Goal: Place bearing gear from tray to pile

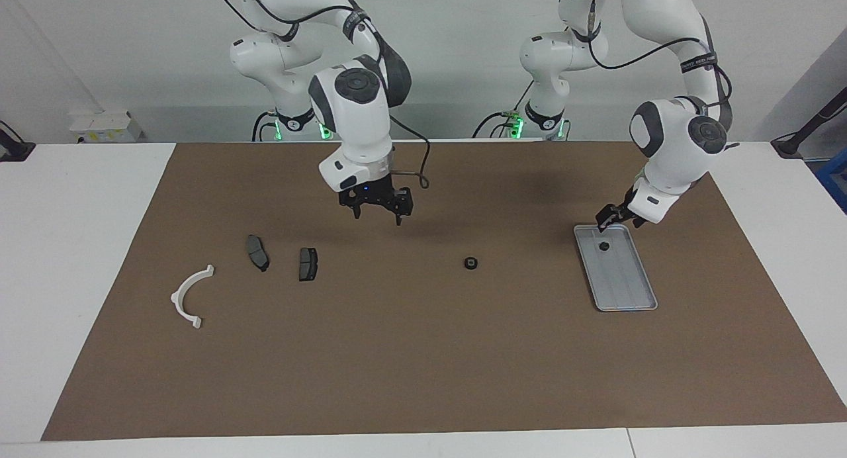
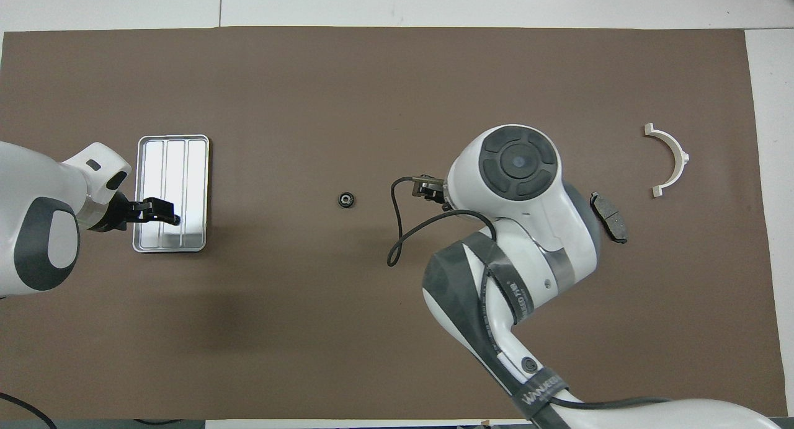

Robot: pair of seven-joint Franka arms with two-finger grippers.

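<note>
White "WANAKA"-like lettering marks the right arm's (image 2: 496, 292) dark band.

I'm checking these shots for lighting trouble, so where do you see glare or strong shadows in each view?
Overhead view: the tray glares bright white along its ridged floor, and a soft dark patch lies on the brown mat nearer the robots. Facing view: the tray looks dull grey, without glare; faint shadows lie under the right gripper and near the left gripper.
</note>
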